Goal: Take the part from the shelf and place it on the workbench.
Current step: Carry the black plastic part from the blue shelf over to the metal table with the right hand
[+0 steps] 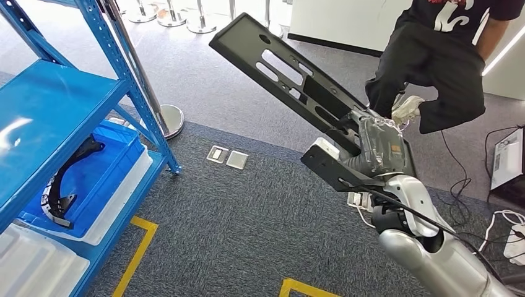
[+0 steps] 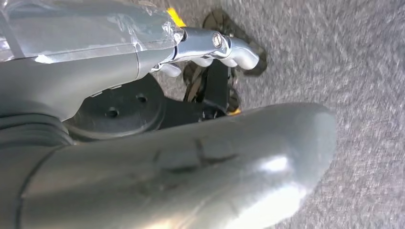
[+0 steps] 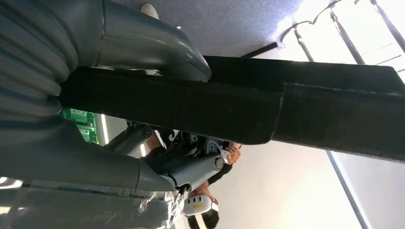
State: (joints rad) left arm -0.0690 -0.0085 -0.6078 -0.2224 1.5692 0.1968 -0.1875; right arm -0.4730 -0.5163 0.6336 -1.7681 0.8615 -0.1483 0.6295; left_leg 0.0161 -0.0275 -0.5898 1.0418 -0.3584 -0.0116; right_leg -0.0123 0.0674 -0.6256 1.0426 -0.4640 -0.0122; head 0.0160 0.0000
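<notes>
A long flat black part with slots and holes slants up and away over the carpet. My right hand grips it near its lower end, at the right of the head view. In the right wrist view the same black part runs across the picture, clamped between my thick thumb and the darker fingers. My left hand hangs above the grey carpet and holds nothing; its thumb is stretched out and the silver fingers bend slightly toward it.
The blue shelf stands at the left. On its lower level a blue bin holds a curved black part, beside a white bin. A person sits at the back right. Cables lie at the right, yellow tape on the carpet.
</notes>
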